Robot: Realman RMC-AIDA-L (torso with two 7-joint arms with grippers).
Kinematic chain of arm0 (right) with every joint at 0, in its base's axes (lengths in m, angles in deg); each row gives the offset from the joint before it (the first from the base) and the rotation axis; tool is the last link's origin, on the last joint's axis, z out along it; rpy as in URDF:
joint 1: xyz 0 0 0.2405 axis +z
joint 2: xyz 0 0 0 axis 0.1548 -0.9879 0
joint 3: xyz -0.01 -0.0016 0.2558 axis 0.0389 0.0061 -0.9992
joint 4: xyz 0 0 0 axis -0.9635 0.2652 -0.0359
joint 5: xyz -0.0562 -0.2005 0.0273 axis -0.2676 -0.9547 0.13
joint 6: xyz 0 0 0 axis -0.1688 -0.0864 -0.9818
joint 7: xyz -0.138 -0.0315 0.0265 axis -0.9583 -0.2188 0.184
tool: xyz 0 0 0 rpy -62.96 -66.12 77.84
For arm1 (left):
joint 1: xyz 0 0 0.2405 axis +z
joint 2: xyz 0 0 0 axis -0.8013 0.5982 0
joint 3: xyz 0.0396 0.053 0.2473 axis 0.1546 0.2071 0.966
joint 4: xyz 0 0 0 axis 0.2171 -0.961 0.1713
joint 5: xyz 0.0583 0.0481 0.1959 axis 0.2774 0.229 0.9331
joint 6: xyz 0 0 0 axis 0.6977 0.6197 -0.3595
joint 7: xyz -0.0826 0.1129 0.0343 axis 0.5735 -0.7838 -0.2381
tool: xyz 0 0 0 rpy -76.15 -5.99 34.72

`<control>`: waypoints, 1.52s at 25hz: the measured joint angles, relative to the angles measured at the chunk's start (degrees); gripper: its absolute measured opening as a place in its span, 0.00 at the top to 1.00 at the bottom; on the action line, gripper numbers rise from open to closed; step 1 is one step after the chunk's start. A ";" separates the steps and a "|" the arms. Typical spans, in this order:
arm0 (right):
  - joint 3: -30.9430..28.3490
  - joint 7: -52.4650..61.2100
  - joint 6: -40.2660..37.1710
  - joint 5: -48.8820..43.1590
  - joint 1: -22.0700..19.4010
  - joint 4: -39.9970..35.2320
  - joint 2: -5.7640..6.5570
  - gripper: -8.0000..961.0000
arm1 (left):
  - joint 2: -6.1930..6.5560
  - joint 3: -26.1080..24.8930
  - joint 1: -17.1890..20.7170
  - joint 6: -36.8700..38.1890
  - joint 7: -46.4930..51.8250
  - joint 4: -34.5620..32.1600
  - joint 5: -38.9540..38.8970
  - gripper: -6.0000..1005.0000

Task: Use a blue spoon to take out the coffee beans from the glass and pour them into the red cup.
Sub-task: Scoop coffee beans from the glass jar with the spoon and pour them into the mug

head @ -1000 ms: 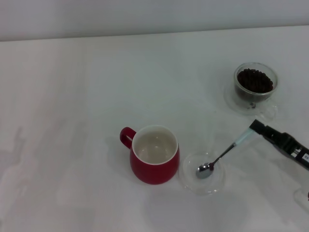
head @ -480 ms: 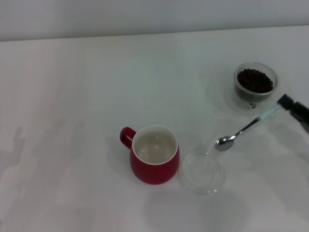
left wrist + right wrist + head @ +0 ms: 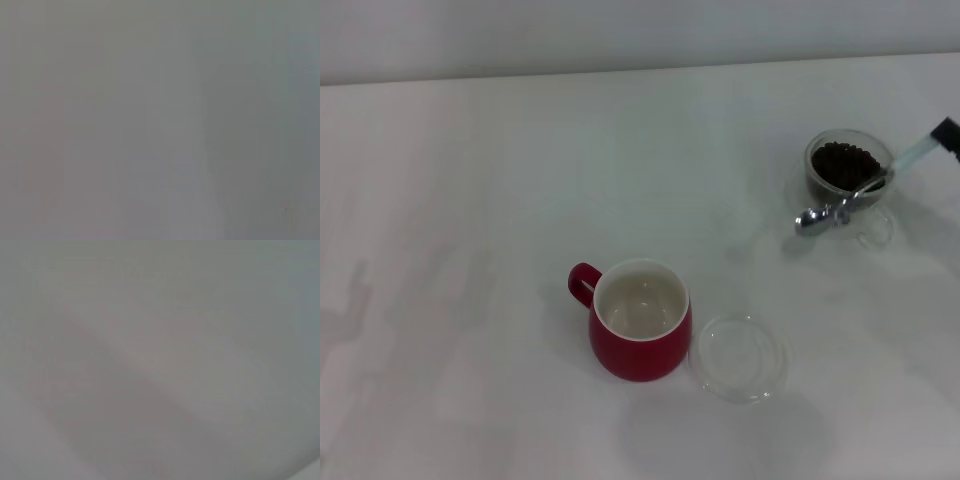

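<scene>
We see the right gripper (image 3: 947,134) at the far right edge, fingers pinching the blue spoon (image 3: 865,185) by its handle. Spoon slants across the glass (image 3: 850,173) w/ coffee beans (image 3: 846,165); bowl hangs beside its near-left wall. Red cup (image 3: 640,320) sits mid-counter (image 3: 470,250), next to a clear dish (image 3: 740,358). Left gripper not visible.
</scene>
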 joint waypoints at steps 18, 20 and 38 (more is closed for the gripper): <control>-0.88 -7.34 -4.22 5.84 3.70 -5.21 0.53 0.84 | -0.04 0.00 -0.55 -0.77 0.21 -0.48 0.00 0.42; -0.88 -9.18 -4.40 5.87 3.72 -5.23 0.58 0.84 | -0.04 0.00 -0.60 -0.79 0.21 -0.55 0.00 0.42; -0.14 -18.74 -7.75 5.49 4.17 -5.27 0.48 0.84 | -0.05 0.01 -1.74 -2.37 0.06 -0.20 0.00 0.42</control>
